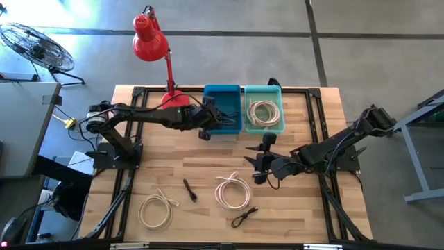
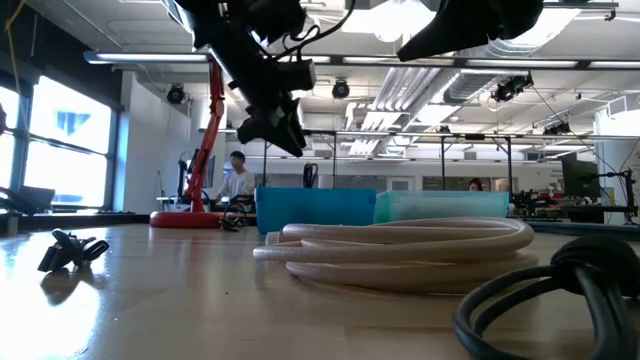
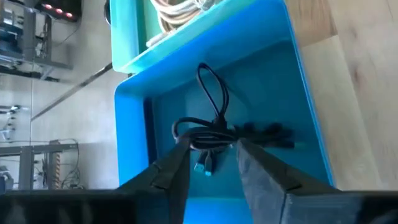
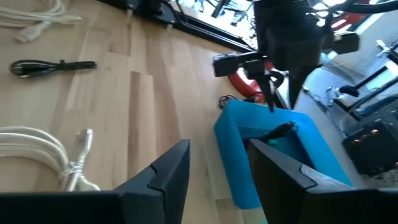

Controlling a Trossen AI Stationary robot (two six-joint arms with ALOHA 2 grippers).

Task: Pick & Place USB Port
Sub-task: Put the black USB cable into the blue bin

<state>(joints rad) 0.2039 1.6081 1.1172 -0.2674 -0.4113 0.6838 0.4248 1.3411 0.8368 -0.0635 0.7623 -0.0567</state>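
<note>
**Left arm over the blue bin, black cable under its fingers**

From my station, the wooden table (image 1: 173, 173) carries a blue bin (image 1: 223, 94) and a teal bin (image 1: 264, 92) side by side at the far edge. My left gripper (image 3: 210, 158) hangs over the blue bin, fingers spread, with a black USB cable (image 3: 214, 127) lying coiled on the bin floor just beyond the tips. I judge the cable to be released, though a loop sits close between the fingers. The right gripper (image 1: 259, 165) waits, fingers parted, above mid-table.

Risks as I see them: if I lift the left arm carelessly, a fingertip could hook that loop and drag the cable back out. The bin wall is near, so a sideways retreat might nudge the bin against its teal neighbour. Cables left on the table include a white coil (image 1: 233, 191), a second white coil (image 1: 155, 210), a black cable (image 1: 244, 216) and a small black piece (image 1: 189, 189); a loose coil could spring apart when pinched.

I can read no brand, label or writing anywhere.
</note>
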